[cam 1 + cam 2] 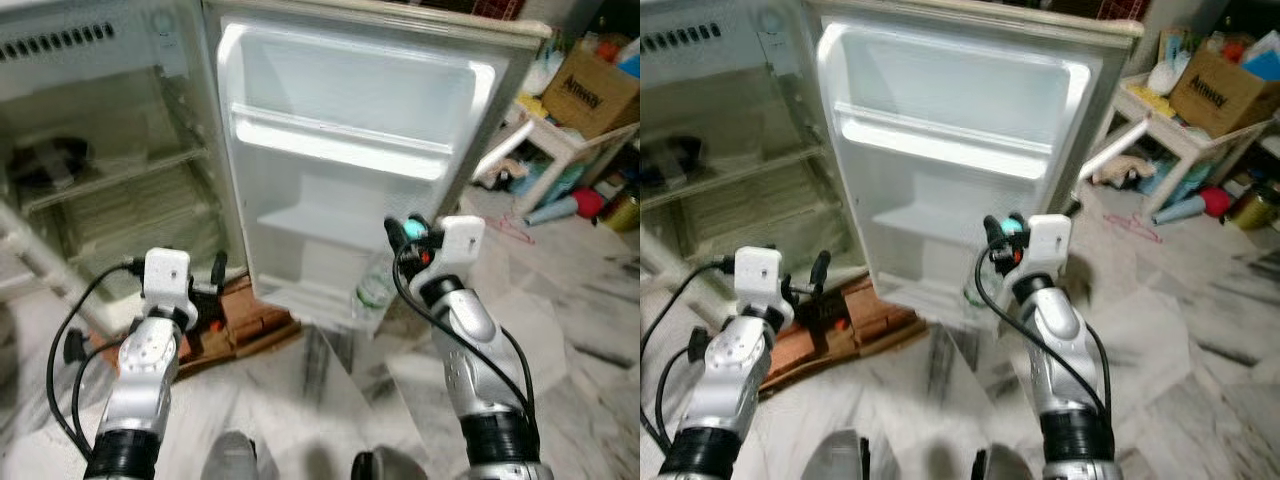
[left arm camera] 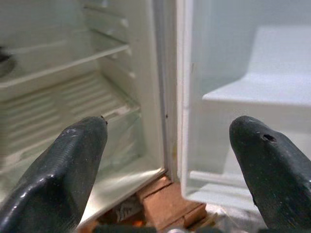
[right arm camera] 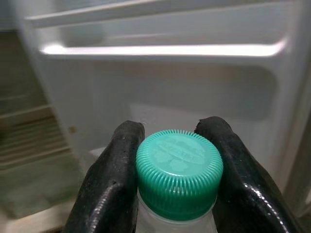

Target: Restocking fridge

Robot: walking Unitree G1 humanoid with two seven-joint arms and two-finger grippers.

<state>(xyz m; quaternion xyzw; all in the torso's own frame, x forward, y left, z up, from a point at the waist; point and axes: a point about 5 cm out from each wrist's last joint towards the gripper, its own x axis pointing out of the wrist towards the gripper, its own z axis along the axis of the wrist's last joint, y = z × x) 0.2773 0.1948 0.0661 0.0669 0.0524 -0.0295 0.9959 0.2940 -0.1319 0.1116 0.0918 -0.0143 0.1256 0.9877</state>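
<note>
While the fridge [image 1: 110,150] stands open with its white door [image 1: 350,150] swung wide toward the camera, the right claw [image 1: 408,232] is raised in front of the door's inner side, its two black fingers [image 3: 109,184] pressed against either side of a bottle [image 3: 179,174] just below its ribbed green cap [image 3: 179,167]; the bottle's clear body [image 1: 375,285] hangs below the claw, in front of the door's lower part; the door carries a long bright rail [image 1: 340,145] across its upper half and a moulded shelf [image 1: 320,225] lower down, both white. The left claw [image 1: 218,275] is held low before the fridge's hinge side, its fingers [image 2: 73,160] spread well apart and gripping nothing; between them the left wrist view shows the cabinet's glass shelves [image 2: 68,63] and the door edge side by side. Beneath the fridge lie reddish bricks [image 1: 255,320] on a marble floor [image 1: 580,300]. A dark object [image 1: 50,160] sits on a shelf inside the cabinet, too blurred to tell what it is. Off to the right stands a white counter [image 1: 560,135] bearing a cardboard box [image 1: 595,92], with loose clutter on the floor below.
</note>
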